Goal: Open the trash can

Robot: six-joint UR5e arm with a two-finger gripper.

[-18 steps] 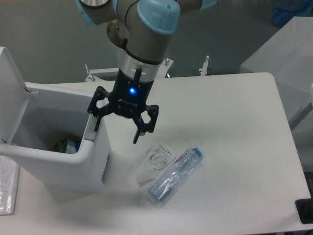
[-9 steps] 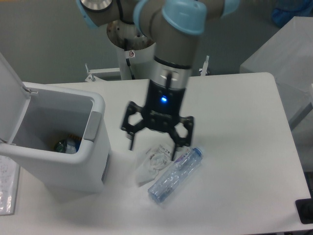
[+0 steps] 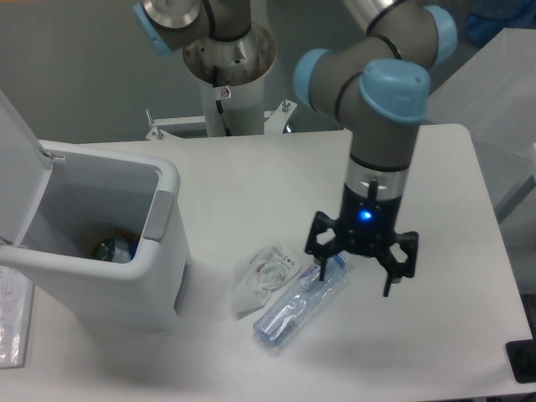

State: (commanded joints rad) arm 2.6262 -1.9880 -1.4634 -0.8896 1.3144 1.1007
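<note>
White tabletop — we see the large boxy white plastic trash can (image 3: 92,243) already open, lid up; the black two-finger gripper (image 3: 354,276), jaws spread, has swung right over the clear plastic bottle (image 3: 297,300) — task looks done.

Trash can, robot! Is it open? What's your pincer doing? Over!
Pincer open, empty, above the plastic bottle. Trash can open, lid up, rubbish inside. Nothing blocking. Over.

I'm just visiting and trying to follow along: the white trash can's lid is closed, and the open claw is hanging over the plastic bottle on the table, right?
Not quite. The fixed camera shows the trash can with its lid open, swung up at the left. The rest holds: the gripper is open and hangs over the plastic bottle on the table.
</note>
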